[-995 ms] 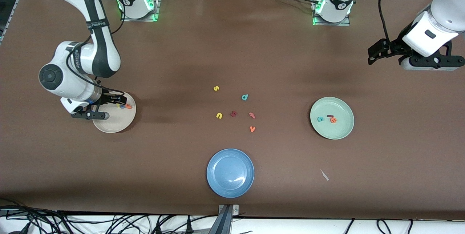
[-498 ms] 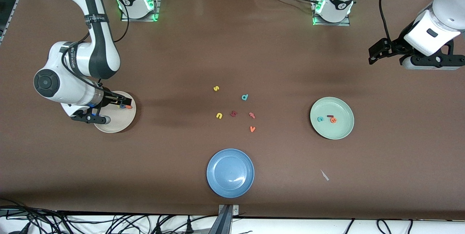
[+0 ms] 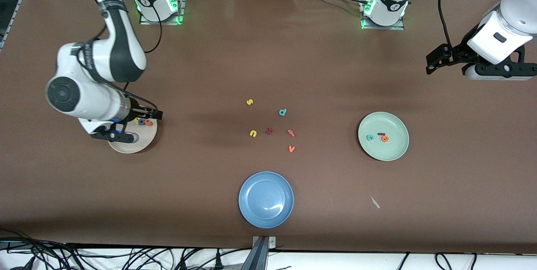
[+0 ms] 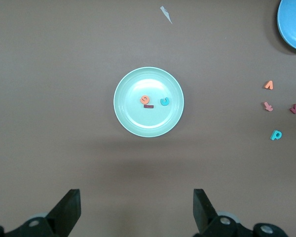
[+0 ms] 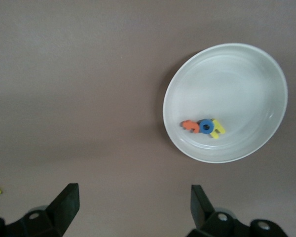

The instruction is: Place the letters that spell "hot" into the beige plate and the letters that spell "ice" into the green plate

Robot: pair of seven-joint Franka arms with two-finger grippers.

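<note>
a: grippers first. how wide, and is anything in them?

b: right gripper hangs over the edge of the beige plate, fingers spread wide with nothing between them. left gripper hangs over bare table at the left arm's end, jaws just as far apart, empty too; that arm waits.

a: and the letters for "hot"?

b: in the beige plate, below the right gripper: orange t, blue o and yellow h touching in a row.

a: "ice"?

b: in the green plate, well apart from the left gripper: teal c, dark red i and orange e close together.

a: elsewhere?

b: loose letters mid-table: yellow s, teal d, yellow n, a dark red letter, a pink-orange letter, orange v. blue plate lies nearer the front camera than these.
</note>
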